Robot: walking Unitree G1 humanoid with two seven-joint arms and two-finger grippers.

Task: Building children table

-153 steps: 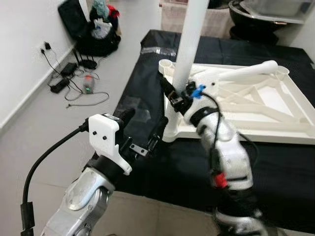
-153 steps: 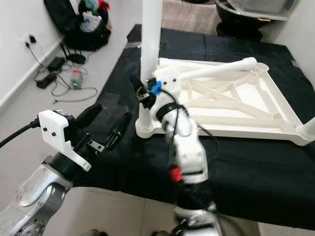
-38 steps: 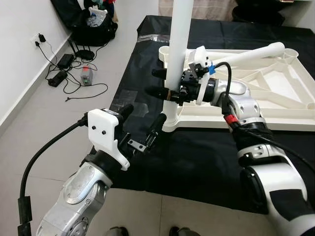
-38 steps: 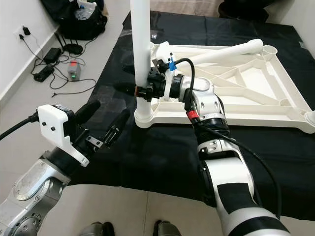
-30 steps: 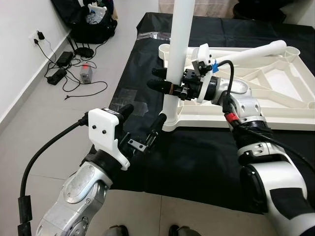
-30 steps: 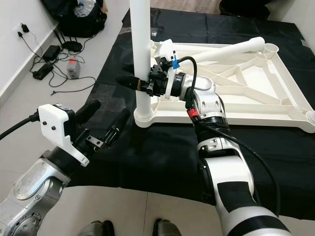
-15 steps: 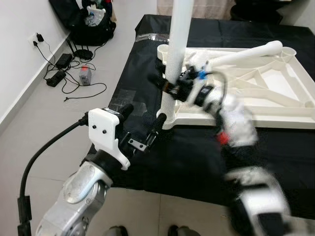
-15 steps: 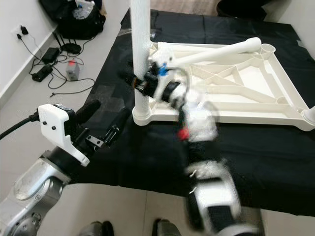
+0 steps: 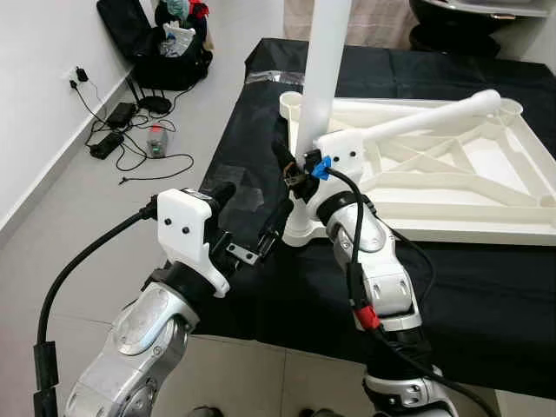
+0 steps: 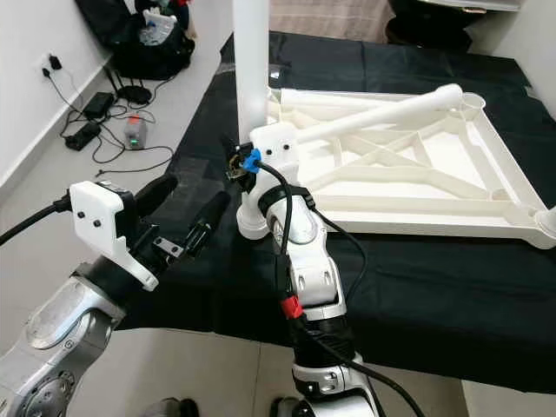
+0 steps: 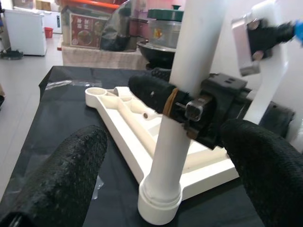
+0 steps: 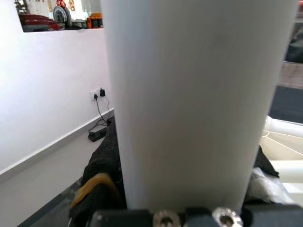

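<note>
leg top cut off | right gripper fingers part-hidden behind leg

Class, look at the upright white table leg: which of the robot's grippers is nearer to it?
The right. The right gripper is clamped around the upright white table leg low down, near its socket. The left gripper hangs open, apart from the leg, near the table's edge.

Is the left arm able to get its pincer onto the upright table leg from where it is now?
Probably yes. The left pincer is open and faces the upright table leg with only bare black cloth between, though the right pincer already clamps it partway up.
</note>
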